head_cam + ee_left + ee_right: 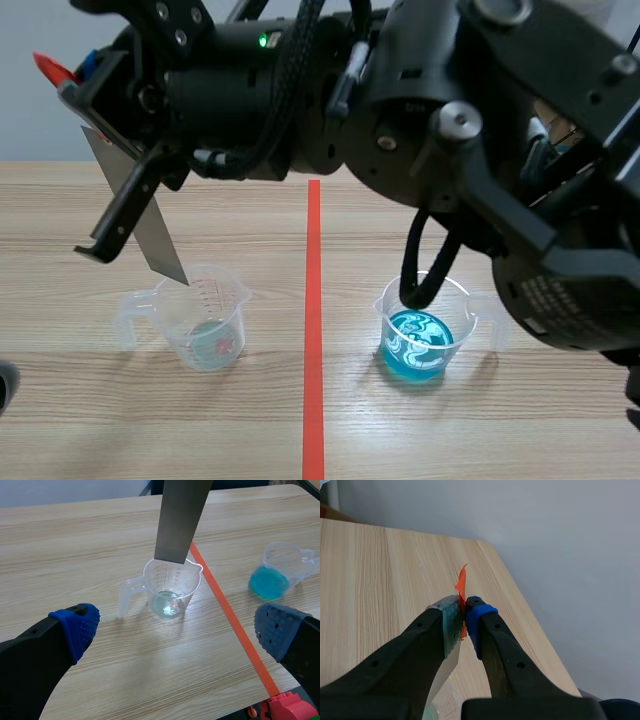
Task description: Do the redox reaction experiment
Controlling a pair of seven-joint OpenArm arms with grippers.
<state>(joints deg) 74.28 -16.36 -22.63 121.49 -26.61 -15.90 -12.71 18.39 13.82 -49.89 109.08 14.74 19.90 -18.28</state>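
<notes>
A grey metal strip [150,225] [182,515] [445,670] hangs slanted, and my right gripper [85,95] [464,615] is shut on its upper end, where a scrap of orange tape sticks out. That arm crosses high over the table from the right. The strip's lower end sits at the rim of a clear measuring beaker [205,320] [172,587] holding a little pale liquid; contact cannot be told. A second beaker [425,325] [275,575] holds blue liquid right of the tape line. My left gripper [177,630] stands open, near side of the clear beaker, holding nothing.
An orange-red tape line [313,330] [225,610] runs between the two beakers. A black cable loop [425,270] from the right arm hangs high up, only overlapping the blue beaker in the scene view. A small red part [282,707] shows under the left gripper. The table's far edge [520,610] meets a grey wall.
</notes>
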